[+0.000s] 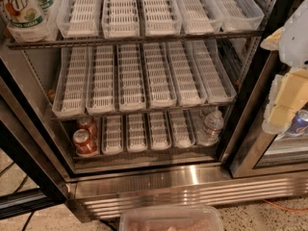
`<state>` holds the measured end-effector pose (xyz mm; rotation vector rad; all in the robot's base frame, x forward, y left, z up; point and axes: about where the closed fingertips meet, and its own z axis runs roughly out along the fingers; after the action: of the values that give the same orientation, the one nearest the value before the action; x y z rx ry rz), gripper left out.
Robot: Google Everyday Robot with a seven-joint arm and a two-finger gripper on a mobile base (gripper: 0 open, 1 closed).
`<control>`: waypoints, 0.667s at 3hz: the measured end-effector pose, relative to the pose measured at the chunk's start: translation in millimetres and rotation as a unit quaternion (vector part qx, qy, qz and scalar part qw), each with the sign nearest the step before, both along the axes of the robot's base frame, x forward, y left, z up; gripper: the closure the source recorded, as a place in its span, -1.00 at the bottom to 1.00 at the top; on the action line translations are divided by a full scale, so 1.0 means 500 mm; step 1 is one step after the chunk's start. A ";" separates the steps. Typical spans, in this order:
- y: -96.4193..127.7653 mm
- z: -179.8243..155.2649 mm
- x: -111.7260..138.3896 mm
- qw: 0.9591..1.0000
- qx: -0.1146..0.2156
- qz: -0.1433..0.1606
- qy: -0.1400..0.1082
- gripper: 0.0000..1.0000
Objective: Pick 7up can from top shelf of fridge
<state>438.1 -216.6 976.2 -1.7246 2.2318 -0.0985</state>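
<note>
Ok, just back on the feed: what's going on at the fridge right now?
The fridge stands open. The 7up can sits at the left end of the top shelf, with a second one like it just behind. The end effector hangs at the right edge of view, by the door frame at about the middle rack's height, well away from the can. The pick is not yet done.

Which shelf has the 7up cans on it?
The top shelf, at its far left, holds two white-and-green 7up cans. The bottom shelf has red cans and a water bottle instead. The gripper hangs far right, by the fridge frame.
</note>
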 end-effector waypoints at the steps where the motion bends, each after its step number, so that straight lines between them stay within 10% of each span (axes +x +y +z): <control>1: 0.000 0.000 0.000 1.000 0.000 0.000 0.000 -1.00; 2: 0.015 0.014 0.000 0.999 0.026 -0.017 -0.008 -1.00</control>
<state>438.1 -208.9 983.0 -1.6536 2.2338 -0.0614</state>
